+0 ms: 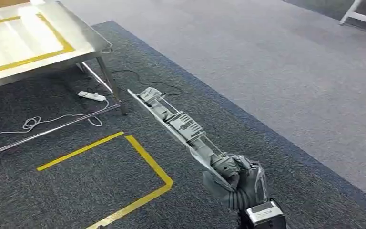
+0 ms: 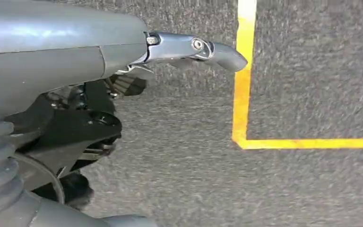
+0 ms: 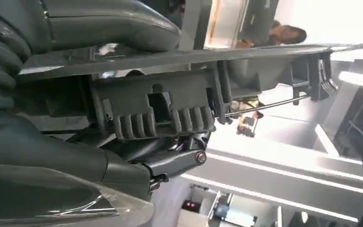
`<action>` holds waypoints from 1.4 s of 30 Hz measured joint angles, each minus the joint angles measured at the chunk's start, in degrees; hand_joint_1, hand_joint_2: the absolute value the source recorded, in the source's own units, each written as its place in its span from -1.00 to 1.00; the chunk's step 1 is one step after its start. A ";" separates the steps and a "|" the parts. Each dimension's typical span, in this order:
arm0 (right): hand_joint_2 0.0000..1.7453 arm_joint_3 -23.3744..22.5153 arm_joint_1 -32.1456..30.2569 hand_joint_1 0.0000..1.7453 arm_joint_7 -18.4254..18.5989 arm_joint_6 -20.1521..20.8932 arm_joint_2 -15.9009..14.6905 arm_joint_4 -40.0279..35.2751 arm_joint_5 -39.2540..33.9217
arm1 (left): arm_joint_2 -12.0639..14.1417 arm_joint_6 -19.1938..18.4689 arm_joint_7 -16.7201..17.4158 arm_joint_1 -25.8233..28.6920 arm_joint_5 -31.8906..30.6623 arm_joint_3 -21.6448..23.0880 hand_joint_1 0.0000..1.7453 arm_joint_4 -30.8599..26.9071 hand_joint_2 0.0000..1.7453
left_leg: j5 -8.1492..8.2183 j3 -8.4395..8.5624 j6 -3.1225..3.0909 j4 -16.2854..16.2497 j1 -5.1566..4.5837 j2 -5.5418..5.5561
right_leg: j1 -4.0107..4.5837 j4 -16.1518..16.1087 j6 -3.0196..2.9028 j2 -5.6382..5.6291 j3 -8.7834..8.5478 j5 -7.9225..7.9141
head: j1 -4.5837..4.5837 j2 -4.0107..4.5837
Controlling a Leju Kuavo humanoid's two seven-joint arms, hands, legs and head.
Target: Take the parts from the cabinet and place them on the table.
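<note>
The right hand (image 1: 238, 183) grips one end of the long grey part (image 1: 171, 121), fingers closed round it; its free end points toward the worktop (image 1: 38, 43), well apart, ahead-left.

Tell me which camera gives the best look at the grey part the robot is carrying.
The head view: the whole long grey part shows there, held at one end by the right hand above the carpet. The right wrist view shows its ribbed underside close up, partly cut off. The left wrist view looks at the carpet and yellow tape.
</note>
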State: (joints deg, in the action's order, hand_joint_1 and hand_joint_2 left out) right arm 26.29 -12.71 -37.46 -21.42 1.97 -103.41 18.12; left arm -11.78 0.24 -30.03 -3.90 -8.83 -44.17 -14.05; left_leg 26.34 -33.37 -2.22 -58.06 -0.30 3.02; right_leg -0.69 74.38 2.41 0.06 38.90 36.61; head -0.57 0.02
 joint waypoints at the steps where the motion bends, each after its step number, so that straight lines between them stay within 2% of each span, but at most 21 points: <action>1: 1.00 0.00 -0.09 1.00 0.02 0.15 -0.07 0.00 0.22 | 0.00 0.00 0.00 -0.02 -0.24 0.00 -1.00 0.00 1.00 | 0.08 0.18 0.12 -0.02 0.02 1.02 | -0.02 -4.74 -0.12 -0.23 -1.77 -3.45 | 0.04 0.00; 2: 1.00 0.02 -0.07 1.00 0.02 0.53 -0.09 0.00 0.59 | 0.00 -0.04 0.00 -0.06 -0.35 0.00 -1.00 0.00 1.00 | 0.16 0.37 0.22 -0.08 0.05 1.75 | -0.07 -9.60 -0.27 -0.77 -3.75 -6.24 | 0.04 0.00; 3: 1.00 0.09 0.03 1.00 0.00 0.93 -0.13 0.00 1.07 | -0.04 -0.07 0.00 -0.09 -0.55 0.00 -1.00 0.00 1.00 | 0.38 0.43 0.52 -0.22 0.18 2.55 | -0.31 -15.22 -0.41 -3.42 -6.08 -8.18 | 0.03 0.00; 4: 1.00 0.20 0.07 1.00 -0.02 1.20 -0.26 0.02 1.36 | 0.00 -0.09 -0.02 -0.27 -0.74 0.00 -1.00 0.00 1.00 | 0.45 0.09 0.78 -0.54 -0.15 3.19 | -0.50 -16.11 -0.49 -5.11 -6.63 -7.32 | 0.00 0.00; 8: 1.00 1.29 0.14 1.00 -0.09 1.66 -0.55 0.00 2.56 | 0.07 -0.20 -0.02 -0.17 -0.92 -0.04 -1.00 -0.02 1.00 | 0.05 -0.55 1.97 -0.36 0.36 5.46 | -0.35 -16.51 -1.60 -3.10 -7.41 -7.47 | -0.07 -0.02; 10: 1.00 1.59 0.22 1.00 -0.09 1.73 -0.57 0.00 2.73 | 0.17 -0.20 -0.02 -0.29 -0.94 -0.04 -1.00 -0.02 1.00 | 2.10 -1.73 2.61 -3.23 -0.06 -0.36 | -0.48 -16.91 -2.41 -1.40 -7.95 -7.41 | -0.70 0.00; 11: 1.00 1.64 0.21 1.00 -0.11 1.73 -0.59 0.00 2.73 | 0.17 -0.20 -0.02 -0.49 -0.94 -0.04 -1.00 -0.02 1.00 | 4.10 -3.49 2.84 -6.91 -0.02 -1.68 | -0.42 -16.90 -2.61 -0.57 -8.03 -7.28 | -0.63 -0.02; 13: 1.00 1.73 0.17 1.00 -0.11 1.73 -0.65 0.00 2.73 | 0.17 -0.20 -0.02 -0.62 -0.94 -0.04 -1.00 -0.02 1.00 | 8.21 -8.52 3.17 -17.22 0.32 -2.43 | -0.35 -16.87 -2.89 1.42 -8.23 -6.95 | -0.65 -0.02; 14: 1.00 1.73 0.16 1.00 -0.09 1.73 -0.68 0.00 2.73 | 0.17 -0.20 0.00 -0.55 -1.00 -0.04 -1.00 -0.02 1.00 | 8.29 -9.58 3.28 -19.13 0.44 -2.45 | -0.35 -16.86 -2.86 2.16 -8.35 -6.77 | -0.68 -0.02; 16: 1.00 1.86 0.18 1.00 -0.07 1.73 -0.76 0.00 2.86 | 0.20 -0.20 -0.02 -0.38 -1.03 -0.07 -1.00 -0.02 1.00 | 4.76 -7.76 3.28 -15.27 0.57 -2.67 | -0.34 -16.86 -2.70 3.59 -8.92 -6.33 | -0.66 -0.02; 18: 1.00 2.12 0.23 1.00 0.09 1.71 -0.83 0.00 3.06 | 0.20 -0.22 0.00 -0.39 -1.33 -0.07 -1.00 -0.02 1.00 | -0.66 -2.68 2.73 -5.03 0.39 -4.28 | -0.32 -16.88 -2.37 4.86 -9.96 -5.68 | -0.68 -0.02; 19: 1.00 2.25 0.25 1.00 0.15 1.66 -0.83 0.02 3.13 | 0.20 -0.26 0.00 -0.44 -1.46 -0.07 -1.00 -0.02 1.00 | -0.63 -0.81 2.39 -1.73 -0.11 -6.81 | -0.30 -17.00 -2.01 5.37 -10.10 -5.31 | -0.59 0.00; 20: 1.00 2.34 0.27 1.00 0.20 1.55 -0.89 0.00 3.21 | 0.20 -0.30 0.02 -0.65 -1.49 -0.07 -1.00 -0.02 1.00 | -0.11 -0.47 2.02 -1.00 -0.71 -7.56 | 0.12 -16.86 -1.49 5.85 -9.87 -4.97 | -0.72 -0.02; 24: 1.00 3.04 0.60 1.00 0.68 1.55 -1.33 0.00 3.78 | 0.28 -0.44 0.07 -0.44 -1.73 -0.09 -1.00 -0.07 1.00 | 0.29 -0.56 0.85 -0.39 -0.56 -5.82 | 0.17 -17.46 -0.42 7.63 -11.20 -4.46 | -0.61 0.00; 27: 1.00 3.59 0.65 1.00 0.92 1.57 -1.97 0.02 4.04 | 0.24 -0.52 0.09 -0.74 -2.10 -0.13 -1.00 -0.11 1.00 | 0.42 -0.02 0.01 -0.03 0.00 -4.84 | -0.09 -9.72 0.13 1.06 -6.95 -0.70 | -0.09 -0.02; 29: 1.00 3.87 0.52 1.00 0.94 1.53 -2.43 0.02 4.02 | 0.13 -0.63 0.09 -0.95 -2.19 -0.13 -1.00 -0.11 1.00 | 0.77 0.24 -0.35 -0.04 -0.07 -3.95 | -0.04 0.68 0.24 0.04 -0.53 2.35 | 0.04 0.00; 30: 1.00 4.02 0.48 1.00 1.05 1.51 -2.66 0.09 4.04 | 0.13 -0.63 0.09 -0.92 -2.27 -0.13 -1.00 -0.11 1.00 | 1.01 0.56 -0.39 -0.04 -0.12 -3.58 | 0.00 2.47 0.18 0.05 1.29 1.69 | 0.09 0.00; 32: 1.00 4.26 0.39 1.00 1.14 1.40 -3.04 0.09 4.04 | 0.15 -0.63 0.09 -0.85 -2.34 -0.15 -1.00 -0.11 1.00 | 1.70 1.56 -0.29 -0.05 -0.13 -2.83 | 0.01 -2.54 -0.08 0.05 0.45 -3.83 | 0.13 0.00; 34: 1.00 4.35 0.47 1.00 1.16 1.31 -3.15 0.09 4.07 | 0.11 -0.63 0.11 -0.85 -2.62 -0.15 -1.00 -0.11 1.00 | 2.61 2.73 0.09 -0.08 -0.12 -2.37 | 0.01 -13.34 -0.50 0.05 -3.42 -10.57 | 0.22 0.00; 40: 1.00 4.96 0.53 1.00 1.57 0.28 -3.63 0.04 4.42 | 0.22 -0.66 0.28 -1.08 -2.80 -0.20 -1.00 -0.20 1.00 | 3.93 2.70 1.87 -0.68 -0.25 -2.30 | -0.10 -15.99 -2.20 -0.12 -5.59 -8.62 | 0.02 -0.02; 42: 1.00 5.33 0.70 1.00 1.62 -0.07 -3.67 0.04 4.66 | 0.20 -0.68 0.28 -1.21 -2.93 -0.20 -1.00 -0.20 1.00 | 6.66 -0.19 2.64 -6.81 -0.04 -2.45 | -0.11 -16.03 -2.97 0.05 -6.22 -8.05 | -0.37 -0.02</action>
State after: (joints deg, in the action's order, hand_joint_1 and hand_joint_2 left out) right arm 31.63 -12.01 -35.85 -21.49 -1.70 -103.36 22.78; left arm -11.58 -0.44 -29.75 -5.11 -11.76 -44.37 -14.25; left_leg 33.00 -33.55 0.42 -64.87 -0.34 0.58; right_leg -0.79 58.35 -0.56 0.11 32.67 28.56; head -0.94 0.00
